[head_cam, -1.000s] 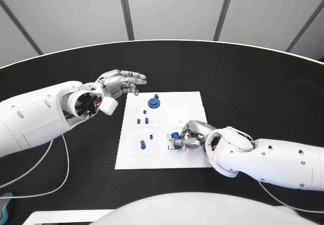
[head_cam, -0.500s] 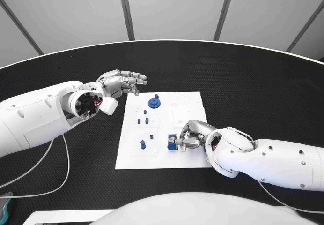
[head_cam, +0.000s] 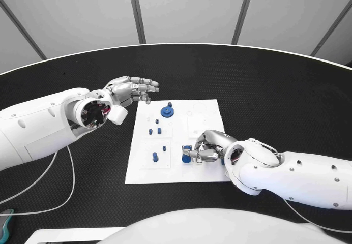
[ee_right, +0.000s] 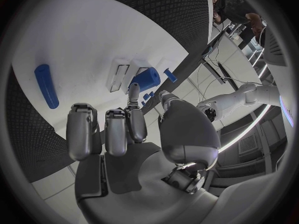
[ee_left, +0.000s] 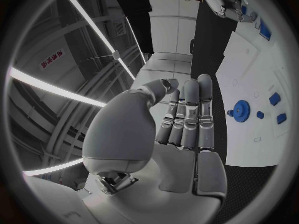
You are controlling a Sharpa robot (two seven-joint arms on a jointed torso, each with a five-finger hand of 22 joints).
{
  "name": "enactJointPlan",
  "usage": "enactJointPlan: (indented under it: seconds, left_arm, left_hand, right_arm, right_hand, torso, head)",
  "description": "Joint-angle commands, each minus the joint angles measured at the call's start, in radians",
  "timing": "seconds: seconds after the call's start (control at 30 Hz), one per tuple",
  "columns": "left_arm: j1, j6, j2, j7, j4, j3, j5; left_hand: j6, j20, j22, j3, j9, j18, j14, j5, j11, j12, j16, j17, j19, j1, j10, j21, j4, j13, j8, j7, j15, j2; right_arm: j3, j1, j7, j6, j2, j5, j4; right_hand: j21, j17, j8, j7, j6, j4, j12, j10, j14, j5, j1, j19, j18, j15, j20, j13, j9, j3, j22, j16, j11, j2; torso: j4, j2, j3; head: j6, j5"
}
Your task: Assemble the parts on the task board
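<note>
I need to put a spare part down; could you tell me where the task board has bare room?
The task board is bare along its far right corner and its near left edge. It is crowded round the right hand, blue cylinder and pegs.

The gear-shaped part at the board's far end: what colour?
Blue gear; clearest in the left wrist view.

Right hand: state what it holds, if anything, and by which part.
The right hand holds nothing; a blue cylinder lies on the task board by its fingertips. The left hand holds nothing.

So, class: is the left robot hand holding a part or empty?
Empty. The left robot hand hovers beside the board, fingers curled on nothing.
</note>
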Motion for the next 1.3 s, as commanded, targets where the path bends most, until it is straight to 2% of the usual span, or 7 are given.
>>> enactJointPlan:
  seconds: [0.03,0.23,0.37,0.6,0.8,1.13,1.3]
  left_arm:
    - [0.0,0.0,-0.001,0.0,-0.001,0.0,0.0]
    - [0.0,0.002,0.002,0.0,-0.006,0.0,0.0]
    - [0.0,0.003,0.004,0.001,-0.008,0.0,0.0]
    - [0.0,0.004,0.005,0.0,-0.011,0.0,0.0]
    - [0.0,0.003,0.004,0.0,-0.011,0.0,0.0]
    - [0.0,0.003,0.002,-0.001,-0.011,0.0,0.0]
    - [0.0,0.002,0.001,-0.001,-0.011,0.0,0.0]
  left_hand:
    - [-0.003,0.001,0.001,-0.006,-0.001,0.018,-0.006,0.004,0.002,0.004,-0.001,-0.002,-0.005,-0.004,-0.008,0.007,0.0,-0.001,-0.003,0.004,0.004,0.008]
    - [-0.003,0.001,0.001,-0.006,-0.001,0.018,-0.006,0.004,0.002,0.004,-0.001,-0.002,-0.005,-0.004,-0.008,0.007,0.0,-0.001,-0.003,0.004,0.004,0.008]
    - [-0.003,0.001,0.001,-0.006,-0.001,0.018,-0.006,0.004,0.002,0.004,-0.001,-0.002,-0.005,-0.004,-0.008,0.007,0.0,-0.001,-0.003,0.004,0.004,0.008]
    - [-0.004,0.002,0.001,-0.006,-0.001,0.018,-0.006,0.004,0.002,0.004,-0.001,-0.002,-0.005,-0.004,-0.009,0.007,0.001,-0.002,-0.004,0.004,0.004,0.009]
    - [-0.004,0.002,0.001,-0.006,-0.001,0.018,-0.006,0.004,0.002,0.004,-0.001,-0.002,-0.005,-0.004,-0.009,0.007,0.001,-0.002,-0.004,0.004,0.004,0.009]
    - [-0.004,0.002,0.001,-0.006,-0.001,0.018,-0.006,0.004,0.003,0.004,-0.001,-0.002,-0.005,-0.004,-0.009,0.006,0.002,-0.002,-0.004,0.005,0.005,0.009]
    - [-0.004,0.002,0.001,-0.006,-0.001,0.018,-0.006,0.004,0.003,0.004,-0.001,-0.002,-0.005,-0.004,-0.009,0.006,0.002,-0.002,-0.004,0.005,0.005,0.009]
  right_arm:
    - [0.0,0.0,0.018,0.007,-0.021,-0.002,0.023]
    - [-0.001,0.0,0.032,0.044,-0.042,-0.003,0.041]
    - [-0.001,0.0,0.031,0.06,-0.042,-0.003,0.04]
    - [-0.001,0.0,0.025,0.062,-0.036,-0.003,0.032]
    - [-0.001,0.0,0.013,0.056,-0.029,-0.003,0.018]
    - [0.0,0.0,0.002,0.037,-0.024,-0.003,0.006]
    - [0.0,0.0,0.002,0.036,-0.029,-0.003,0.01]
  right_hand:
    - [0.005,0.183,0.004,-0.003,-0.004,-0.006,0.011,0.033,0.092,0.034,0.063,0.081,-0.007,-0.005,-0.007,0.155,0.002,0.009,0.223,0.005,-0.007,-0.003]
    - [0.003,0.186,0.0,-0.003,-0.006,-0.009,0.012,0.034,0.093,0.046,0.127,0.081,-0.007,-0.005,-0.008,0.157,0.002,0.017,0.223,0.006,-0.007,-0.023]
    - [0.004,0.186,-0.003,-0.002,-0.006,-0.011,0.012,0.034,0.093,0.035,0.175,0.081,-0.007,-0.005,-0.008,0.158,0.001,0.022,0.224,0.007,-0.006,-0.042]
    - [0.004,0.187,-0.004,-0.003,-0.005,-0.01,0.012,0.034,0.093,0.034,0.188,0.081,-0.007,-0.005,-0.007,0.158,0.001,0.027,0.225,0.007,-0.007,-0.041]
    - [0.004,0.188,-0.006,-0.002,-0.001,-0.002,0.015,0.036,0.093,0.043,0.184,0.082,-0.007,-0.005,-0.007,0.161,-0.001,0.032,0.225,0.008,-0.006,-0.028]
    - [0.006,0.188,-0.009,-0.004,0.003,-0.003,0.019,0.038,0.093,0.074,0.169,0.082,-0.008,-0.005,-0.007,0.164,-0.003,0.049,0.226,0.008,-0.007,0.011]
    - [0.006,0.188,-0.01,-0.004,0.002,-0.006,0.018,0.038,0.093,0.078,0.18,0.082,-0.007,-0.006,-0.008,0.164,-0.003,0.055,0.226,0.008,-0.008,0.011]
  torso:
    - [-0.0016,0.0,0.0016]
    - [-0.0028,-0.003,0.0018]
    - [0.0007,-0.001,0.0005]
    - [0.0022,0.0,-0.0008]
    - [0.0015,0.001,-0.0017]
    - [-0.0004,0.001,0.0001]
    - [-0.0013,0.0,-0.0004]
  head:
    - [0.0,0.0]
    - [0.0,0.001]
    - [0.0,-0.001]
    - [0.0,0.0]
    - [0.0,0.001]
    - [0.0,0.009]
    - [0.0,0.009]
